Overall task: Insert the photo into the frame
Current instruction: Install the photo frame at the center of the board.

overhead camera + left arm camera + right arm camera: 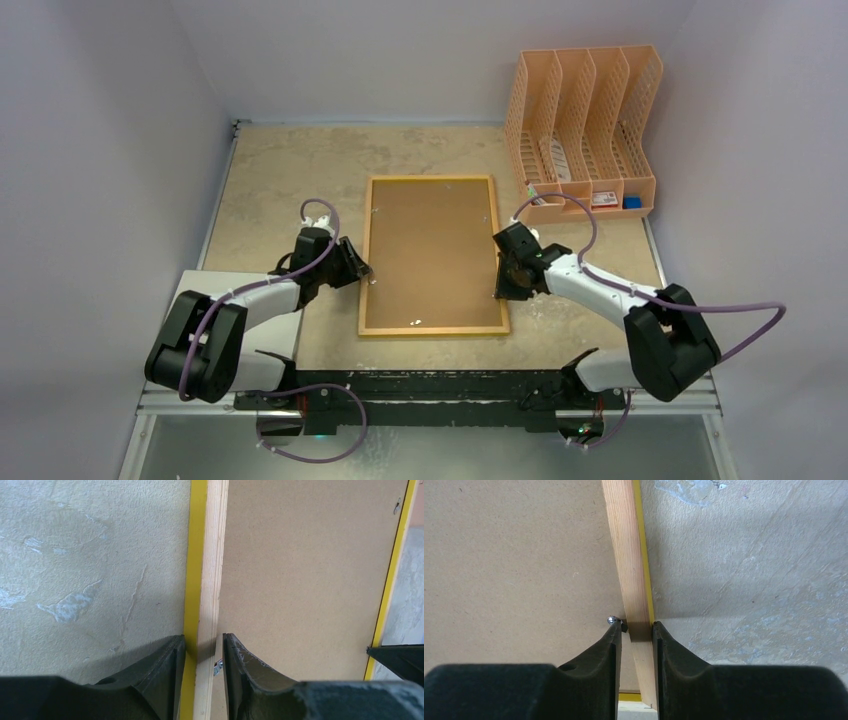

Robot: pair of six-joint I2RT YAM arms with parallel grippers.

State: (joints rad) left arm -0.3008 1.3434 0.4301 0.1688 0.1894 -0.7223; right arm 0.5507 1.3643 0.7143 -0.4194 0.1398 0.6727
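The frame (432,329) lies face down on the table, its light wood back up and yellow edges showing, with a brown backing board (432,255) inside it. The photo is hidden. My left gripper (366,272) straddles the frame's left rail (212,555), with one finger on the yellow outer edge and the other by a small metal clip (218,667); it (204,642) is shut on the rail. At the opposite side my right gripper (500,270) is shut on the right rail (624,540), its (637,629) inner finger against a metal clip (612,620).
A peach plastic file rack (585,130) stands at the back right, holding a few small items. Grey walls close in the table on three sides. The arms' bases and a black bar run along the near edge.
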